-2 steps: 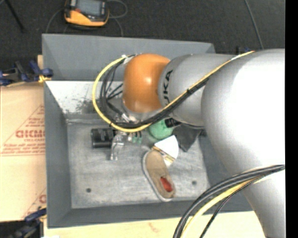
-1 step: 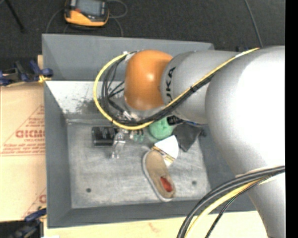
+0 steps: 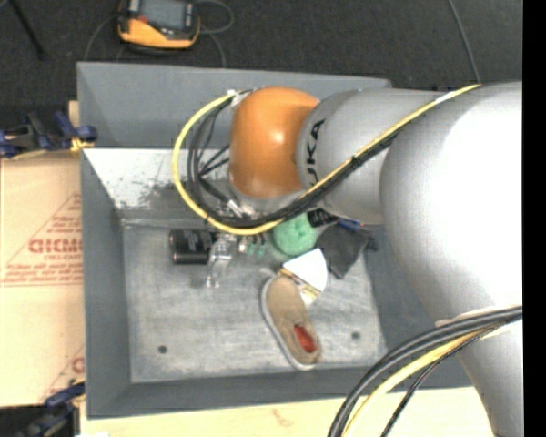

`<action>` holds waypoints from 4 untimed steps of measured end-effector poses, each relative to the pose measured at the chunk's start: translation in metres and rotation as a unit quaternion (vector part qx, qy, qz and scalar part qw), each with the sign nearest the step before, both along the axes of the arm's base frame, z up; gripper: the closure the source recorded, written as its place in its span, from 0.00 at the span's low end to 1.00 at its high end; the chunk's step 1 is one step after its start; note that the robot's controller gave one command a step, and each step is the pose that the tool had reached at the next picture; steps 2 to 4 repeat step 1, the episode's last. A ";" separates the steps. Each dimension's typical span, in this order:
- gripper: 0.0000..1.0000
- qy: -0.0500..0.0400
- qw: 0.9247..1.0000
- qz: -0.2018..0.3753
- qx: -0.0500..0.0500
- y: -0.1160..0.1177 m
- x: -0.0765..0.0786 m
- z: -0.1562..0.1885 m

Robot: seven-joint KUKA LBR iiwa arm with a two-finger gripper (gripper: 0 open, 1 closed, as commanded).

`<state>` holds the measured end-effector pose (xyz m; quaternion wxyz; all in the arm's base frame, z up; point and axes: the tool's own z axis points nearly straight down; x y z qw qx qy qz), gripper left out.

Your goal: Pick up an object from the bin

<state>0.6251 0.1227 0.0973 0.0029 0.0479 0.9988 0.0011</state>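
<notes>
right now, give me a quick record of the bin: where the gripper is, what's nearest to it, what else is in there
bin: grey metal bin
gripper: gripper low over the floor, upper left of middle
nearest: black block, just left of the gripper
also near: green lump to its right, partly under the arm
rest: white piece, dark piece, beige shoe-shaped thing with red inside
held: cannot tell
</notes>
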 end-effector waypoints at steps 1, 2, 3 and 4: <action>1.00 0.001 1.000 0.000 0.000 0.000 -0.001 0.006; 1.00 0.001 1.000 0.000 0.000 0.000 -0.001 0.006; 1.00 0.001 1.000 0.000 0.000 0.000 -0.001 0.006; 1.00 0.001 1.000 0.000 0.000 0.000 -0.001 0.006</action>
